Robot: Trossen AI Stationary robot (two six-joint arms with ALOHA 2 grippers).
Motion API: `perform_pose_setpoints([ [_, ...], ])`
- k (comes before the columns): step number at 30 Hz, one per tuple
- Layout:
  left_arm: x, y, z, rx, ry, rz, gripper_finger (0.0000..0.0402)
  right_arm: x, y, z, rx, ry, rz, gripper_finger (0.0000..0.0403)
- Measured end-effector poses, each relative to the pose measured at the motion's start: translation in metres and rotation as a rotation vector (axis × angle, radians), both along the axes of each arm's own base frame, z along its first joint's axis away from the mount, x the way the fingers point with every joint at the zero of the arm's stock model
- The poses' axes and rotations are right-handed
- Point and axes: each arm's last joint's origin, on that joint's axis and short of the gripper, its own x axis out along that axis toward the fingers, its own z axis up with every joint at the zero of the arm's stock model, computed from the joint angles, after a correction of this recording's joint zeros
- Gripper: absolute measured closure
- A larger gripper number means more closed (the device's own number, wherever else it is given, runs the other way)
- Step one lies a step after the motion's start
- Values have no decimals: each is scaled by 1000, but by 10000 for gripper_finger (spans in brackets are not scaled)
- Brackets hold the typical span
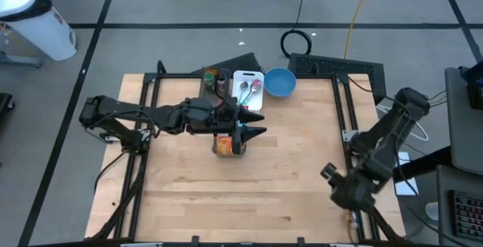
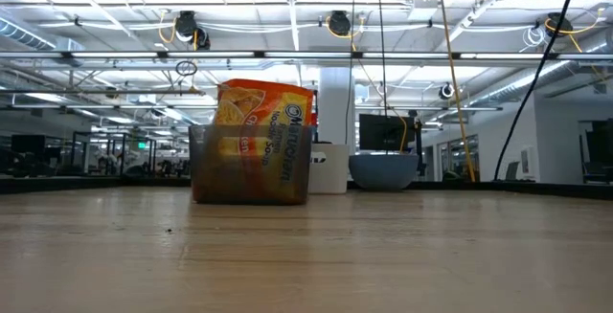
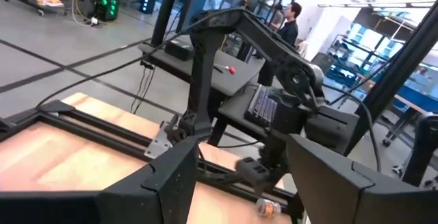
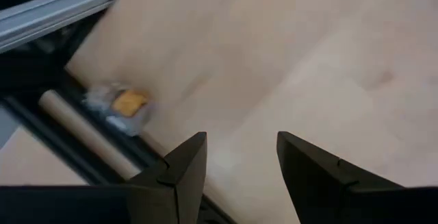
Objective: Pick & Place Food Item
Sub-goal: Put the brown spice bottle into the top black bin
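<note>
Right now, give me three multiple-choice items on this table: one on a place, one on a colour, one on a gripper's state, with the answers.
1. Where does the orange noodle packet stand?
A. In a small dark container near the table's middle
B. In the bowl
C. On the white tray

2. What colour is the bowl at the table's far edge?
A. Red
B. Blue
C. Yellow

3. How are the left gripper and its fingers?
A. Shut on the packet
B. Shut on a spoon
C. Open, holding nothing

Answers:
1 A: the low view shows the packet upright inside the container.
2 B: the high view shows a blue bowl beside the white tray.
3 C: the left wrist view shows its fingers apart with nothing between them.
</note>
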Motion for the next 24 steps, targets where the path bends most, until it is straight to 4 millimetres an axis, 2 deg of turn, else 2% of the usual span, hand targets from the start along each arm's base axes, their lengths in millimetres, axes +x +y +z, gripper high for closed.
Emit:
perform_pose_setpoints([
  [8, -1, -5, 0, -6, -2, 34, 172, -28, 42, -7, 67, -44, 215, 232],
  [13, -2, -10, 2, -14, -19, 143, 172, -31, 59, -18, 73, -90, 351, 232],
  [17, -4, -17, 3, -59, -40, 198, 172, -28, 64, -37, 77, -132, 416, 232],
  [24, -7, -29, 4, -88, -48, 231, 172, -23, 66, -65, 161, -189, 379, 232],
])
